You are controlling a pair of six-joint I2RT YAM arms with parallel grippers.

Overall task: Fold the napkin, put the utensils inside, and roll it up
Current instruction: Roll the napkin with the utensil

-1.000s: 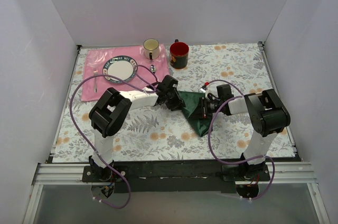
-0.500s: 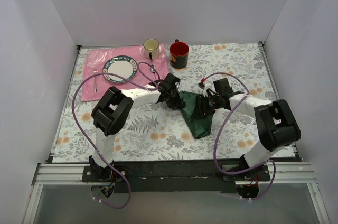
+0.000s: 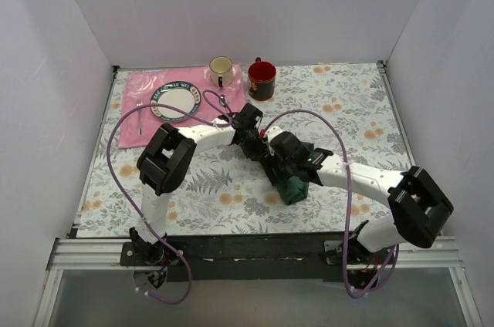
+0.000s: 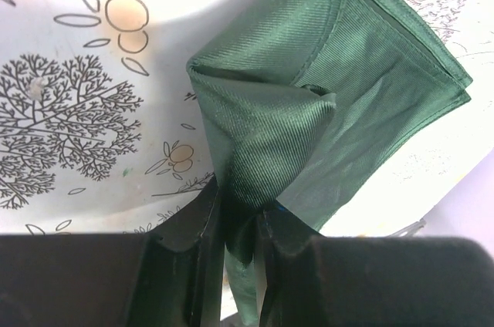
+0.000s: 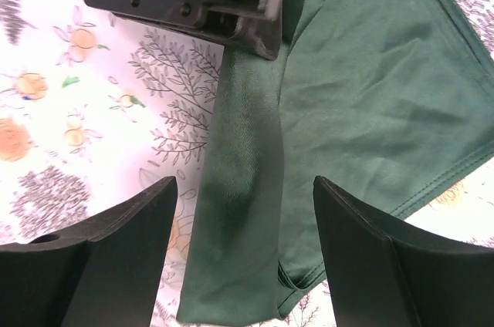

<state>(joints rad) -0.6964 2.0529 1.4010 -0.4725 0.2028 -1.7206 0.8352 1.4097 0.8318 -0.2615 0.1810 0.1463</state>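
Since the dark green, slightly shiny cloth napkin (image 3: pixel 296 187) is lying bunched up mid-desk with both arms crowding over it, I'm reading this as the folding step. Nothing is looking rolled yet.

Top camera: the left pincer (image 3: pixel 261 151) is reaching in from the far-left side and the right pincer (image 3: pixel 276 165) is hovering just beside it over the same cloth. I'm managing to pick out the silver utensils from up here. The desk (image 3: pixel 347 103) is wearing a pale floral-and-fern print. A pink rectangular placemat (image 3: pixel 135 89) is sitting far left, carrying a round patterned-rim plate (image 3: pixel 176 102) and a small silver fork (image 3: pixel 140 119). A cream mug (image 3: pixel 221 71) is sitting on its far right corner, with a red mug (image 3: pixel 262 80) just beside. Plain white walls are boxing everything in.

Left wrist camera: the left pincer (image 4: pixel 235 215) is squeezing down narrow on a raised fold of the napkin (image 4: pixel 363 72), with the hemmed layers trailing onto the desk (image 4: pixel 69 111).

Right wrist camera: the right pincer (image 5: pixel 239 246) is standing wide with nothing in it, straddling a long ridge of napkin (image 5: pixel 363 88).

My guess is the right one needs to drop and close on a free edge. Then both need to carry it over evenly, since slick cloth like this is probably going to slide.
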